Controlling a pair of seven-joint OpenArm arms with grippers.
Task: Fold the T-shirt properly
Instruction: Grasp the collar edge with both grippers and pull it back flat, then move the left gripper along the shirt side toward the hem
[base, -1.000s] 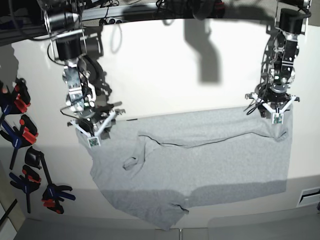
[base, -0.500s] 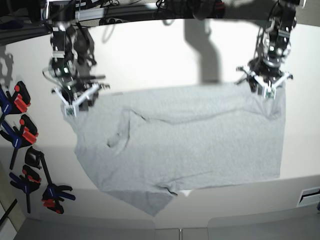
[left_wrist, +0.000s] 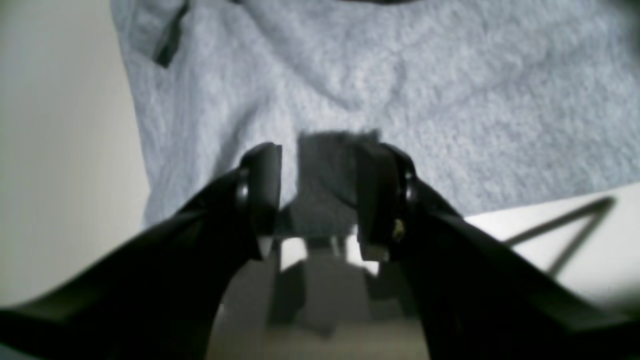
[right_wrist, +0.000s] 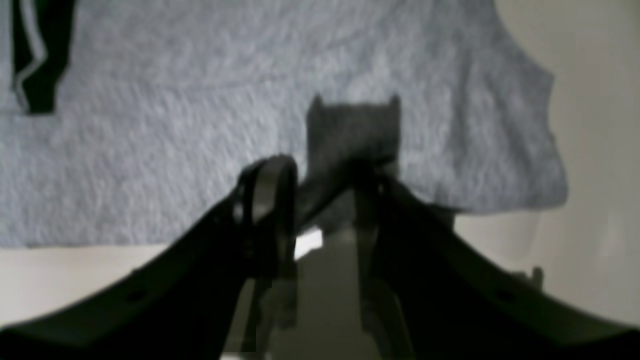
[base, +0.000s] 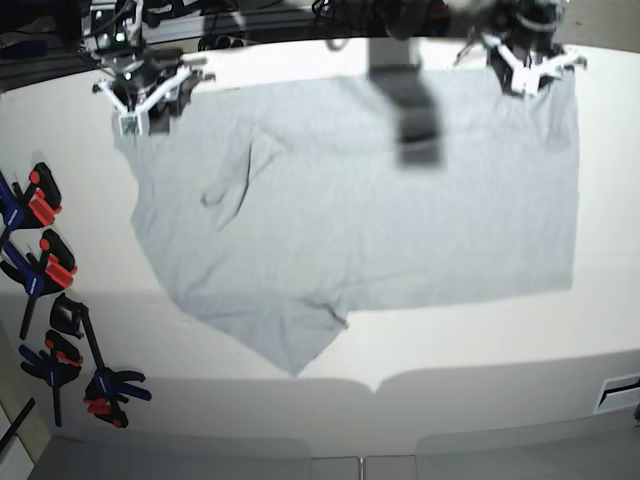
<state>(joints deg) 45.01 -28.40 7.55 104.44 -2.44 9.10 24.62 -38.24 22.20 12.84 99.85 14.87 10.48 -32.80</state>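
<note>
The light grey T-shirt lies spread across the white table, plain side up, with a crumpled sleeve fold at its left and one corner trailing toward the front. At the far right corner, my left gripper holds the shirt's top edge. My right gripper grips the far left corner. In the left wrist view the left gripper straddles the hem of the T-shirt, with shaded cloth between its jaws. The right wrist view shows the right gripper the same way on the T-shirt.
Several orange-and-black spring clamps lie along the table's left edge, more of them lower down. A dark cast shadow falls on the shirt's upper middle. A vent slot sits at the right front.
Both grippers have travelled toward the table's far edge, dragging the T-shirt's top edge with them. The shirt now lies farther back and flatter, its long fold smoothed out.
</note>
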